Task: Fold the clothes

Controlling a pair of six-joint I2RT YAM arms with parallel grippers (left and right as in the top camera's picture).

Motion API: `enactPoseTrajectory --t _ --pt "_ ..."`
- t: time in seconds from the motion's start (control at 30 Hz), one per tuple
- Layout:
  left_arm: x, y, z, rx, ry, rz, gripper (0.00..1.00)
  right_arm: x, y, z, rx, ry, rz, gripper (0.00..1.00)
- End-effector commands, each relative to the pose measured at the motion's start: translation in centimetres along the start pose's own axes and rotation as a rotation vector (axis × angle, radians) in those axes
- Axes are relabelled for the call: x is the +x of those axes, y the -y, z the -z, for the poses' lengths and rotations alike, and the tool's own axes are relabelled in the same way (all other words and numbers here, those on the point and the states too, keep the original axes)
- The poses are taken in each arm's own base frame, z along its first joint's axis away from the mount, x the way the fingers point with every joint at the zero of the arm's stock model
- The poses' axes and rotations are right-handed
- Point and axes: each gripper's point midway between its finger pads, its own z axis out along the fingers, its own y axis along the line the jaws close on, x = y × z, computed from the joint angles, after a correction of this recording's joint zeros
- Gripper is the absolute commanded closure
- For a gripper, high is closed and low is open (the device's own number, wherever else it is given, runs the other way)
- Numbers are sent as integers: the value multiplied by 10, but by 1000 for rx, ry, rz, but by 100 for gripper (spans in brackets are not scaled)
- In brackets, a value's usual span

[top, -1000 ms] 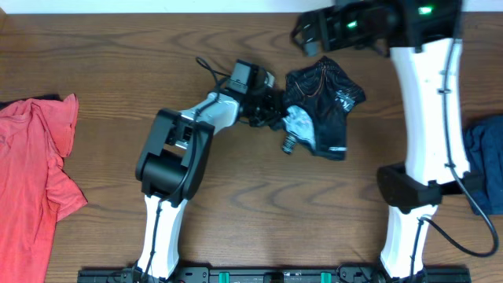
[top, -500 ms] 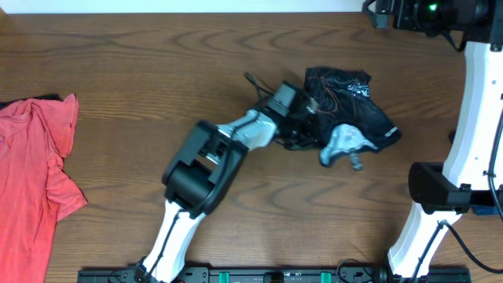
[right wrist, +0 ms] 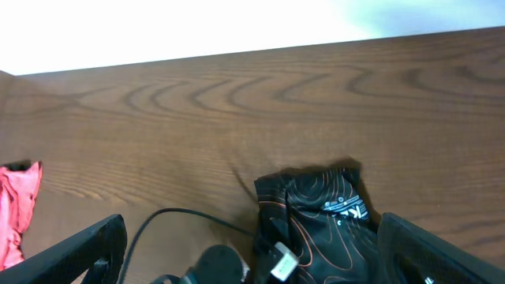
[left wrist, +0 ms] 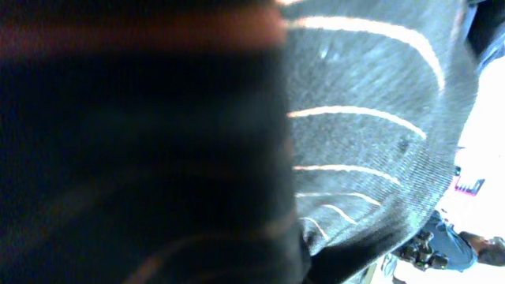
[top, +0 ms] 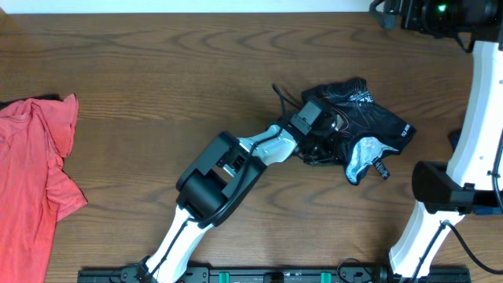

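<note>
Nearest to the robot's base, the left arm reached forward and to the right across the wooden table. The left gripper was pressed into the left edge of the black jersey, and its jaws were shut with no bunch of that cloth between them. In the left wrist view almost everything was dark fabric with thin orange lines, very close to the lens, so the fingers themselves were not visible there.

The jersey lay as a crumpled heap a little right of the table's middle. From the left gripper it extended to the right. Its long axis ran roughly across the table, tilted slightly, with the right end nearer to the robot. The pale grey inner collar was turned outward at the near edge of the heap, just beside the gripper.

Farther away, the right gripper hung above the far edge of the table with its fingers spread wide and nothing between them. From there the jersey lay nearer to the robot and well apart from that gripper. The left arm was therefore clearly the closer one. I judge that the heap must first be spread flat before any fold.

A red garment lay at the left edge, well apart.
</note>
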Motion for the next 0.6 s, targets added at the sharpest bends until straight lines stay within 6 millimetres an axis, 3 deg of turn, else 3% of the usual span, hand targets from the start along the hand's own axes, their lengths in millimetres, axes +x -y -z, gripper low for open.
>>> enactPoseTrajectory --t 0.0,0.03,0.07,0.1,0.3,0.4,0.5,0.57 --pt "-8 40 33 34 63 -101 93 -2 3 11 -31 13 -39 1" --pt "-8 44 38 30 71 -104 90 -2 4 12 -36 14 -46 1" --pt "-9 50 43 26 83 -108 74 -2 4 12 -40 14 -56 1" --pt "-9 54 47 27 89 -112 69 -3 5 13 -40 15 -66 1" --pt "-10 66 60 31 114 -95 67 -1 5 13 -48 8 -70 1" --pt "-33 49 71 -34 204 -103 66 2 3 13 -58 -7 -75 1" --pt "-61 23 94 -108 300 -135 44 8 3 13 -57 -29 -83 1" --pt "-78 4 113 -130 340 -136 38 12 1 13 -70 -46 -70 1"
